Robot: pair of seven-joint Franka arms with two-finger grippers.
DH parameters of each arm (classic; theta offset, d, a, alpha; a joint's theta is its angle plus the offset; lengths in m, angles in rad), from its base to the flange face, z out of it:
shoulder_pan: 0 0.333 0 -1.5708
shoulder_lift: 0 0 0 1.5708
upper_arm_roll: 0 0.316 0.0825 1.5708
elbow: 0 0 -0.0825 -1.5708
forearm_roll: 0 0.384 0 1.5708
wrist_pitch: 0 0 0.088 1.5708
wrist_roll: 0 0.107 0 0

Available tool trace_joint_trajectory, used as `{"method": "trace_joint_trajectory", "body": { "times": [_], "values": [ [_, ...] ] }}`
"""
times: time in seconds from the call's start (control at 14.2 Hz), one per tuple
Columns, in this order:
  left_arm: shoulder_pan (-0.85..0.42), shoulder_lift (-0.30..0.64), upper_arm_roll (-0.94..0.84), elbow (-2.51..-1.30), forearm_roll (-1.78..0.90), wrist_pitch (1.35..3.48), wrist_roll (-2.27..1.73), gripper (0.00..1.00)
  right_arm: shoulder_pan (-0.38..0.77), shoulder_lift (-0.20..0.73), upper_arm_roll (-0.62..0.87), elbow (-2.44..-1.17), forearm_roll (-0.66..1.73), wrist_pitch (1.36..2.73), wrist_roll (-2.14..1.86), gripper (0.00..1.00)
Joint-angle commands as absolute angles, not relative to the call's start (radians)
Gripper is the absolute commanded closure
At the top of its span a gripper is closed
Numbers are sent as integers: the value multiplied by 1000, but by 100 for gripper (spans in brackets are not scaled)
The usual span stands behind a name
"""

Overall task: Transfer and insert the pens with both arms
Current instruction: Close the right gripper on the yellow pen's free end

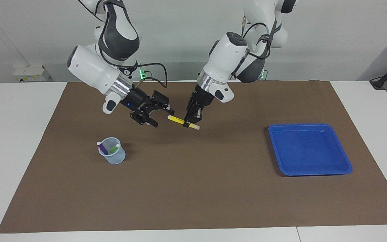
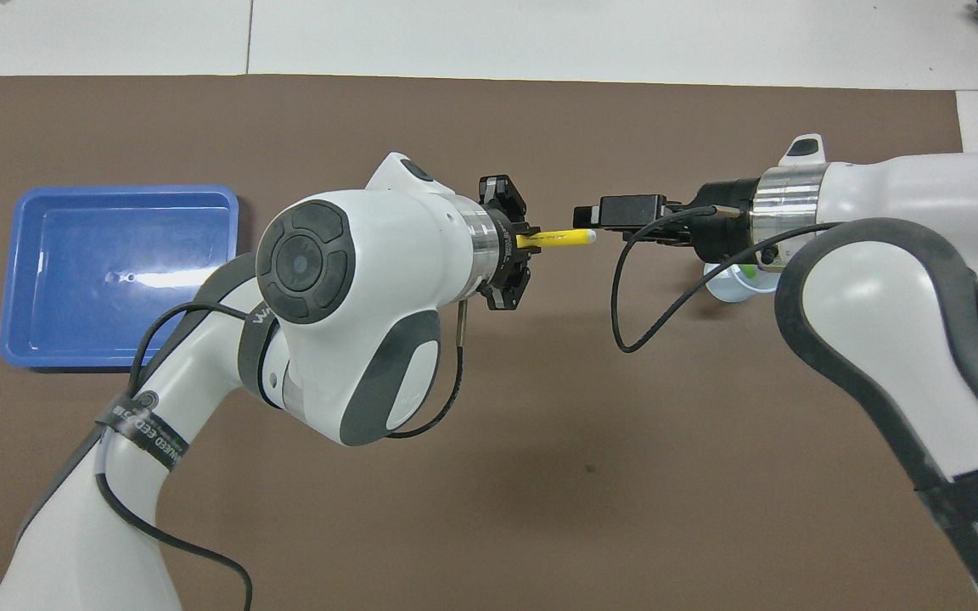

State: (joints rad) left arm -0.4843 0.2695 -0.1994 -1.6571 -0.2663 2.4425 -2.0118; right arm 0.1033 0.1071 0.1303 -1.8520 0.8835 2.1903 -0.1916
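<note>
in the facing view, the yellow pen (image 1: 183, 122) is held clamped in the left gripper (image 1: 190, 123) above the worktop's middle, offered to the right gripper (image 1: 161, 114), jaws apart. in the overhead view, a handover is judged underway; closing on its pale end is called for.

Yellow pen (image 1: 179, 121), purple pen (image 1: 102, 148), green pen (image 1: 114, 148), blue tray (image 1: 345, 163), brown mat (image 1: 193, 188).
</note>
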Motion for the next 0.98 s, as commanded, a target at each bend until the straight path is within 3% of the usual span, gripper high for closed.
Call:
{"method": "trace_joint_trajectory", "body": {
  "times": [0.0, 0.35, 0.91],
  "values": [
    [-518, 293, -189, -1638, -282, 2545, -2039, 100, 100, 101, 135, -1867, 891, 2198, -216, 4],
    [-526, 293, -189, -1640, -282, 2562, -2040, 100, 95, 97, 135, -1867, 891, 2180, -216, 31],
    [-546, 293, -189, -1644, -279, 2566, -2033, 100, 64, 80, 133, -1853, 891, 2128, -218, 33]
  ]
}}
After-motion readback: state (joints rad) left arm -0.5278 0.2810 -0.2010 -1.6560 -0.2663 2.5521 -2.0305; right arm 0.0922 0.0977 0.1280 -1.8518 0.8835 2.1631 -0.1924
